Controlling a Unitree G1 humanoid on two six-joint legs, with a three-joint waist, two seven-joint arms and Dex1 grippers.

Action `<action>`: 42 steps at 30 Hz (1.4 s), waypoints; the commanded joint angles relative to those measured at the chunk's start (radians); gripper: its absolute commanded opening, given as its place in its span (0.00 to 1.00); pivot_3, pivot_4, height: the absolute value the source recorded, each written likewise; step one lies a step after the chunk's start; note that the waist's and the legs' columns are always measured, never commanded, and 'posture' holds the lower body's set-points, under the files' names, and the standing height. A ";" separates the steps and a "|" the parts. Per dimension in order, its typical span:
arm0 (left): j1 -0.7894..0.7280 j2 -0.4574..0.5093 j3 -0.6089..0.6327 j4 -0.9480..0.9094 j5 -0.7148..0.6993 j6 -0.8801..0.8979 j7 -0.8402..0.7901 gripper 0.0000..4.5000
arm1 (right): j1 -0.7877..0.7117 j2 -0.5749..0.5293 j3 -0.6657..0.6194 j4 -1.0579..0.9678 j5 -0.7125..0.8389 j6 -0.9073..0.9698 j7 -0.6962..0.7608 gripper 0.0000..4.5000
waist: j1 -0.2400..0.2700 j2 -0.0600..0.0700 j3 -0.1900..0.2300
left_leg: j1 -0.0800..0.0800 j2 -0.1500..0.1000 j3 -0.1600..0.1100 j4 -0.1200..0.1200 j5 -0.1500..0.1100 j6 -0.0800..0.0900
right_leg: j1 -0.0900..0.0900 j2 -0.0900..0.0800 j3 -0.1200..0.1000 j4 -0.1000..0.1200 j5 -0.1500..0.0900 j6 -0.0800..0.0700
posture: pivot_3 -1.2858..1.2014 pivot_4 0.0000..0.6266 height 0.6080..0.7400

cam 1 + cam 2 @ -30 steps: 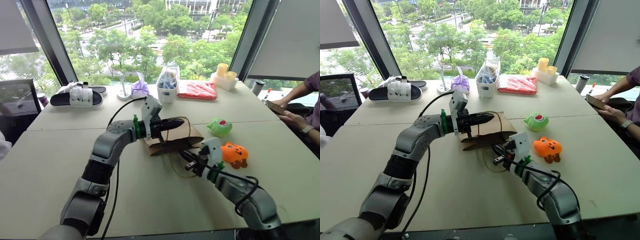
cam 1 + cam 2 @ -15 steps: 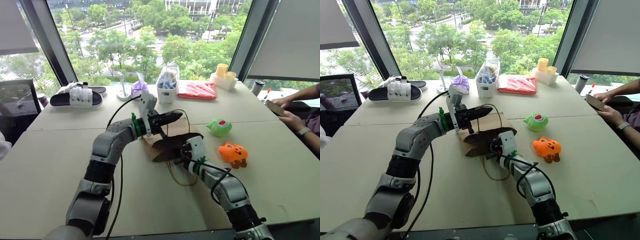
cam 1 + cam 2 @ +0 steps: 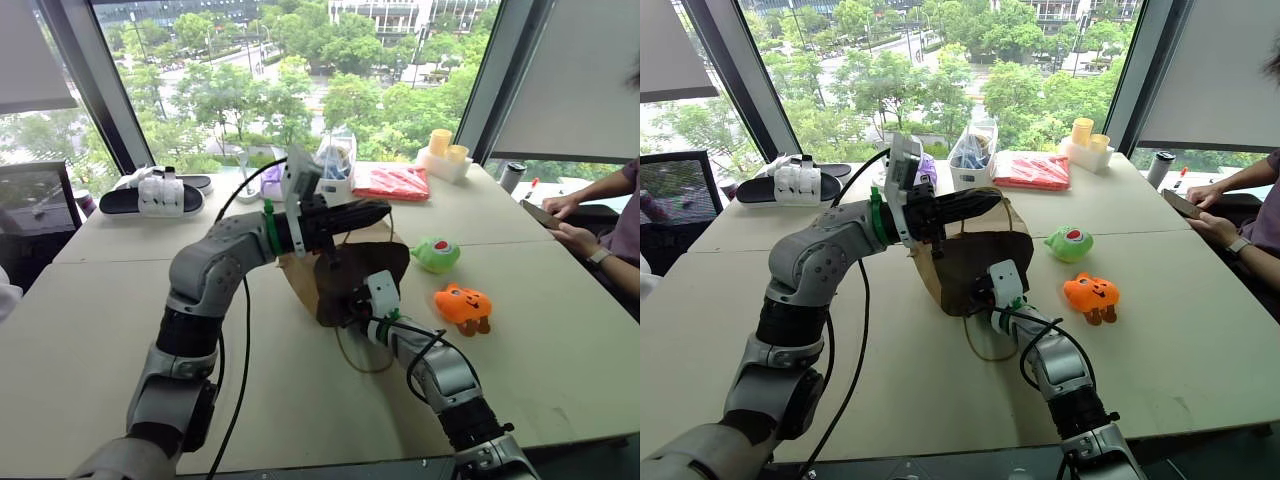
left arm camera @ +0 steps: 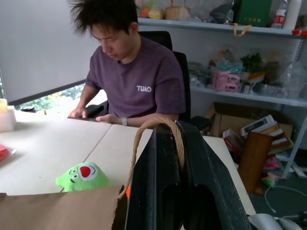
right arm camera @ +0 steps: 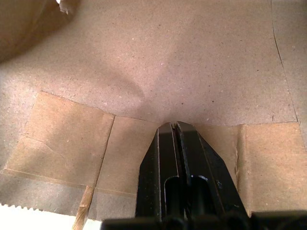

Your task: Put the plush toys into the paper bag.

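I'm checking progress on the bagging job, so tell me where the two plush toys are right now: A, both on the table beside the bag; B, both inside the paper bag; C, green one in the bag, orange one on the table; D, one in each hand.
A: the green plush toy and the orange plush toy both lie on the table beside the paper bag.

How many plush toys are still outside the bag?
2. The green toy lies on the table right of the bag; the orange toy lies nearer the robot, just beyond it. Neither is in the bag.
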 commanded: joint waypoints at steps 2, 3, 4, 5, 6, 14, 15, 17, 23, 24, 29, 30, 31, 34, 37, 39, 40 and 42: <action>-0.007 -0.009 0.021 0.022 0.025 -0.067 0.039 0.02 | 0.026 0.014 0.007 0.006 -0.014 0.028 0.005 0.00 | 0.000 0.000 0.000 | 0.000 0.000 0.000 0.000 0.000 0.000 | 0.000 0.000 0.000 0.000 0.000 0.000 | 0.52 0.24 1.00; -0.007 -0.016 0.025 0.044 0.038 -0.087 0.057 0.02 | 0.028 0.016 0.006 0.004 -0.014 0.029 0.005 0.00 | 0.001 0.000 0.000 | 0.000 0.000 0.000 0.000 0.000 0.000 | 0.000 0.000 0.000 0.000 0.000 0.000 | 0.52 0.24 1.00; -0.009 -0.022 0.030 0.071 0.050 -0.105 0.074 0.02 | 0.031 0.017 0.004 -0.001 -0.013 0.022 0.007 0.00 | 0.001 0.000 0.000 | 0.000 0.000 0.000 0.000 0.000 0.000 | 0.000 0.000 0.000 0.000 0.000 0.000 | 0.52 0.24 1.00; -0.011 -0.025 0.032 0.094 0.060 -0.120 0.085 0.02 | 0.032 0.018 0.002 -0.007 -0.012 0.010 0.010 0.00 | 0.001 0.000 0.000 | 0.001 0.000 0.000 0.000 0.000 0.000 | 0.000 0.000 0.000 0.000 0.000 0.000 | 0.52 0.24 1.00; -0.011 -0.026 0.033 0.113 0.069 -0.133 0.092 0.02 | 0.031 0.017 0.002 -0.013 -0.018 -0.022 0.013 0.00 | 0.001 0.000 0.000 | 0.001 0.000 0.000 0.000 0.000 0.000 | 0.000 0.000 0.000 0.000 0.000 0.000 | 0.52 0.24 1.00; 0.000 -0.050 0.052 0.197 0.048 -0.146 0.097 0.02 | 0.128 -0.036 -0.105 -0.436 0.191 0.007 0.147 0.00 | 0.005 0.000 0.000 | -0.005 0.000 0.000 0.000 0.001 -0.002 | -0.005 0.000 0.000 0.000 0.000 0.000 | 0.52 0.24 1.00; -0.002 -0.053 0.057 0.201 0.041 -0.142 0.095 0.02 | 0.162 -0.053 -0.122 -0.514 0.259 0.068 0.169 0.00 | 0.005 0.000 0.000 | -0.007 0.000 -0.001 0.001 0.001 -0.002 | -0.006 0.000 0.000 0.000 0.000 0.000 | 0.52 0.24 1.00; -0.005 -0.058 0.062 0.208 0.032 -0.134 0.091 0.02 | 0.210 -0.081 -0.159 -0.634 0.359 0.155 0.182 0.00 | 0.007 0.000 0.000 | -0.007 0.000 -0.002 0.000 0.001 -0.002 | -0.006 -0.001 0.000 0.000 0.000 0.000 | 0.52 0.24 1.00; 0.007 -0.053 0.043 0.197 0.025 -0.120 0.049 0.00 | 0.251 -0.158 -0.424 -0.815 0.626 0.289 0.085 0.55 | 0.007 0.000 0.000 | -0.007 0.000 -0.001 0.001 -0.002 0.003 | -0.005 -0.001 0.000 0.000 0.000 0.000 | 0.52 0.24 1.00; 0.011 -0.052 0.040 0.194 0.026 -0.120 0.044 0.00 | 0.249 -0.183 -0.477 -0.814 0.637 0.291 0.065 0.66 | 0.008 0.000 0.000 | -0.007 0.000 -0.001 0.001 -0.002 0.003 | -0.005 0.000 0.000 0.000 0.000 0.000 | 0.52 0.24 1.00; 0.035 -0.050 0.034 0.170 0.025 -0.110 0.031 0.00 | 0.290 -0.328 -0.619 -0.740 0.563 0.251 0.032 0.99 | 0.008 -0.001 0.000 | -0.006 0.000 0.002 0.001 -0.002 0.004 | -0.003 0.000 -0.001 -0.001 0.000 0.000 | 0.52 0.24 1.00; 0.041 -0.050 0.032 0.163 0.025 -0.108 0.030 0.00 | 0.307 -0.357 -0.615 -0.702 0.518 0.231 0.035 0.99 | 0.008 -0.001 0.000 | -0.006 0.000 0.002 0.001 -0.002 0.004 | -0.003 0.000 -0.001 -0.001 0.000 0.000 | 0.52 0.24 1.00; 0.045 -0.051 0.031 0.158 0.025 -0.107 0.030 0.00 | 0.318 -0.377 -0.609 -0.675 0.488 0.216 0.040 0.99 | 0.008 -0.001 0.000 | -0.006 -0.001 0.002 0.001 -0.002 0.004 | -0.003 0.000 -0.001 -0.001 0.000 0.000 | 0.52 0.24 1.00; 0.058 -0.053 0.022 0.142 0.029 -0.107 0.028 0.00 | 0.370 -0.463 -0.514 -0.571 0.339 0.176 0.053 0.99 | 0.008 -0.001 0.000 | -0.006 -0.001 0.004 0.002 -0.002 0.004 | -0.003 0.000 -0.001 -0.001 0.000 0.000 | 0.52 0.24 1.00; 0.062 -0.056 0.021 0.134 0.031 -0.106 0.030 0.00 | 0.378 -0.483 -0.468 -0.530 0.297 0.182 0.057 0.99 | 0.005 -0.001 0.000 | -0.006 0.000 0.004 0.002 -0.002 0.004 | -0.003 0.000 0.000 -0.001 0.000 0.000 | 0.52 0.24 1.00; 0.061 -0.061 0.024 0.138 0.034 -0.110 0.038 0.00 | 0.346 -0.470 -0.409 -0.452 0.247 0.148 0.061 0.99 | 0.004 -0.001 0.000 | -0.006 0.000 0.005 0.002 -0.002 0.004 | -0.003 0.000 0.000 -0.001 0.000 0.000 | 0.52 0.24 1.00; 0.061 -0.064 0.025 0.140 0.036 -0.112 0.043 0.00 | 0.328 -0.463 -0.377 -0.410 0.217 0.123 0.064 0.99 | 0.004 -0.001 0.000 | -0.005 0.000 0.005 0.002 -0.002 0.004 | -0.003 0.000 0.000 -0.001 0.000 0.000 | 0.52 0.24 1.00; 0.055 -0.072 0.036 0.149 0.031 -0.110 0.057 0.00 | 0.296 -0.484 -0.282 -0.319 0.117 0.048 0.084 0.99 | 0.006 -0.001 0.000 | -0.004 0.000 0.005 0.003 -0.002 0.004 | -0.001 0.000 0.000 -0.001 0.000 0.000 | 0.52 0.24 1.00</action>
